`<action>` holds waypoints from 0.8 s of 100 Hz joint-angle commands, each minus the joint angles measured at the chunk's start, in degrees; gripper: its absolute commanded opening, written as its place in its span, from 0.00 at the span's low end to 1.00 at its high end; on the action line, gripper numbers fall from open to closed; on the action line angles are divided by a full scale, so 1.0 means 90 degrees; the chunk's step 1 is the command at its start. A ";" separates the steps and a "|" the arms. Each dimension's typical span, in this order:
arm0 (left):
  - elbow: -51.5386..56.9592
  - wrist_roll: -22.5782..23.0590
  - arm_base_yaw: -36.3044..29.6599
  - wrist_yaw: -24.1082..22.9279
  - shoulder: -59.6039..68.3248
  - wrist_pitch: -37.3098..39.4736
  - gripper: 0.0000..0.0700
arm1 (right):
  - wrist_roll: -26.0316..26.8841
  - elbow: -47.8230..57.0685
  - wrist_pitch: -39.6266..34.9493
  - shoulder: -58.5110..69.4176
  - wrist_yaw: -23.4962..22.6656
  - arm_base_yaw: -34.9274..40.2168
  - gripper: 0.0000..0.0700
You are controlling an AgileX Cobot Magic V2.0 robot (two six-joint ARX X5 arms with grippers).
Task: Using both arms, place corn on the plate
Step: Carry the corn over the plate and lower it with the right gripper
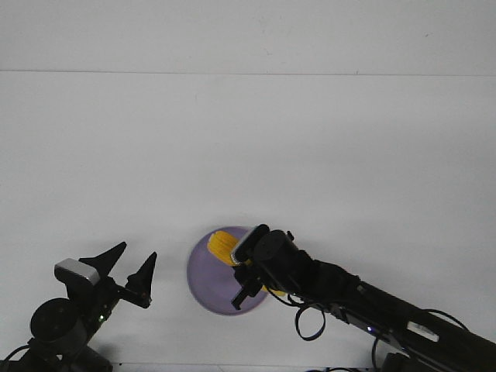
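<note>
Corn [223, 246] is seen against the plate [203, 285], both yellow ends showing; long axis seems to run from far-left toward near-right, middle of the cob hidden under the right gripper [246, 288], and tip direction cannot be told; right gripper sits over the plate centre, right arm [372, 314] reaching in from the near-right corner; whether its jaws grip the corn cannot be told; left gripper [128, 271] at near-left, fingers spread wide, holding nothing, well apart from the plate; plate near the table's [248, 155] front edge; wide bare white surface beyond and to both sides.
</note>
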 commanded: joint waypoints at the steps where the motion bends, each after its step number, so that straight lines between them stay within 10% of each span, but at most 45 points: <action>1: 0.0073 0.0017 -0.0034 -0.0027 0.0019 0.0068 0.71 | 0.0233 -0.0039 0.0408 0.0321 0.0160 0.0112 0.11; 31: 0.0073 0.0036 -0.0034 -0.0027 0.0017 0.0068 0.71 | 0.0226 -0.0049 0.1248 0.1474 0.0153 0.0187 0.15; 54: 0.0073 0.0036 -0.0034 -0.0027 0.0017 0.0070 0.72 | 0.0323 -0.0029 0.1243 0.1501 0.0102 0.0185 0.69; 80: 0.0073 0.0039 -0.0034 -0.0027 0.0017 0.0085 0.72 | 0.0187 0.0095 0.0998 0.0481 0.0240 0.0058 0.70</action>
